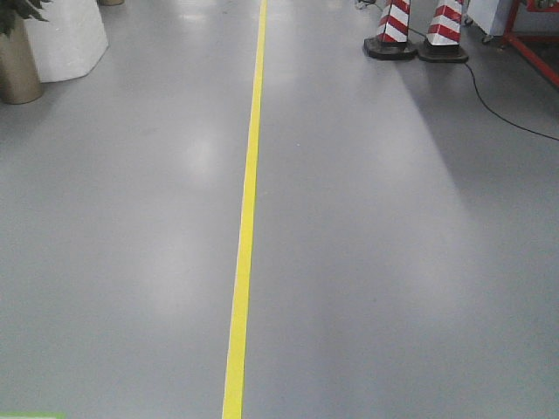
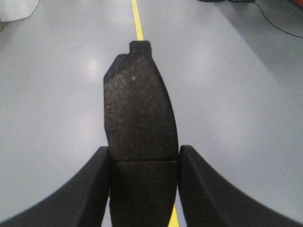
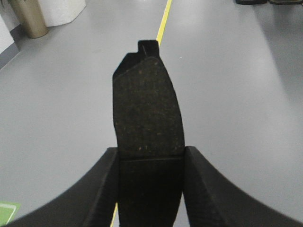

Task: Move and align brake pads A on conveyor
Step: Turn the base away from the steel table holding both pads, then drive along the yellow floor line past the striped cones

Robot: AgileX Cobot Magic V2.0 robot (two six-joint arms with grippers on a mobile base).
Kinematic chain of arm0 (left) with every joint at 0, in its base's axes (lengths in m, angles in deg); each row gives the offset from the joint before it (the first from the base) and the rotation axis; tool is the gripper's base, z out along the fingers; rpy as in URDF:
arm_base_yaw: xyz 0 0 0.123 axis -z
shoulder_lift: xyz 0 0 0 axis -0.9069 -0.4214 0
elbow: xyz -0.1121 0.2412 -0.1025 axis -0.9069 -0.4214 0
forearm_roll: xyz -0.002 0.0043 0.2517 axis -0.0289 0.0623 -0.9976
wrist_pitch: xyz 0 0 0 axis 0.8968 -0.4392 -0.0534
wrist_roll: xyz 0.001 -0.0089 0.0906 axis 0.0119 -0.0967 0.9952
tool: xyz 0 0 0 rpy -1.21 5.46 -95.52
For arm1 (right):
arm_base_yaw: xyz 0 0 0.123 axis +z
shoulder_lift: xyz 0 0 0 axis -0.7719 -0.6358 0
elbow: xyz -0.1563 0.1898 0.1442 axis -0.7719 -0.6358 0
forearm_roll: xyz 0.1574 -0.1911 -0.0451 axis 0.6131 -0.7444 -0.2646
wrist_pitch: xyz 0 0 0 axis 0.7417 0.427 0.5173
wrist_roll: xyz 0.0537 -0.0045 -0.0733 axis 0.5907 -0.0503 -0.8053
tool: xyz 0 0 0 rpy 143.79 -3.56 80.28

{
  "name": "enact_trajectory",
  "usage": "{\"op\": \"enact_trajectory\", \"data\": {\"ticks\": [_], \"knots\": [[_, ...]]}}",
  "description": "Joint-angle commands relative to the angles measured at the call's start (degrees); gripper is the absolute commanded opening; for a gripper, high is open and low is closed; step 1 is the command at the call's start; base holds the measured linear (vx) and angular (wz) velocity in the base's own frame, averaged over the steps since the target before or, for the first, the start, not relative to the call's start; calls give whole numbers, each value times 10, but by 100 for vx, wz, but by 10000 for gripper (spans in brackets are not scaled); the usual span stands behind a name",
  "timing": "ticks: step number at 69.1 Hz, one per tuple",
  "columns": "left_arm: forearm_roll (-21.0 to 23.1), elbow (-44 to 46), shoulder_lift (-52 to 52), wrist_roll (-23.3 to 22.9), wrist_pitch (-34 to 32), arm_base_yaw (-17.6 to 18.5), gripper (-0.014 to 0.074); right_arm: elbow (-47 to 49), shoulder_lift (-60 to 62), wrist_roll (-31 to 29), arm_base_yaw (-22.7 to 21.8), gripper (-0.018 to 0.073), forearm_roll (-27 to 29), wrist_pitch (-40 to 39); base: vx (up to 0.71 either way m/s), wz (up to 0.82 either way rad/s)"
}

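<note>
We see the left gripper (image 2: 144, 163) closed on one brake pad (image 2: 139, 109), squeezing both long edges at its groove. The pad is dark grey, curved, w/ grainy speckled face & a small tab on the far end; it hangs over the yellow line (image 2: 138, 21). The right gripper (image 3: 150, 163) clamps a second brake pad (image 3: 147, 109), same look, also over that line.
</note>
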Motion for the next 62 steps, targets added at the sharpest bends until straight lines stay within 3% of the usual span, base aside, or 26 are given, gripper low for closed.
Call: {"op": "enact_trajectory", "data": {"ticks": [1, 62], "knots": [[6, 17, -4, -1, -54, 2, -6, 17, -3, -3, -2, -7, -5, -54, 62, -10], [6, 17, -4, -1, -54, 2, -6, 17, -3, -3, -2, -7, -5, -54, 68, -1]]}}
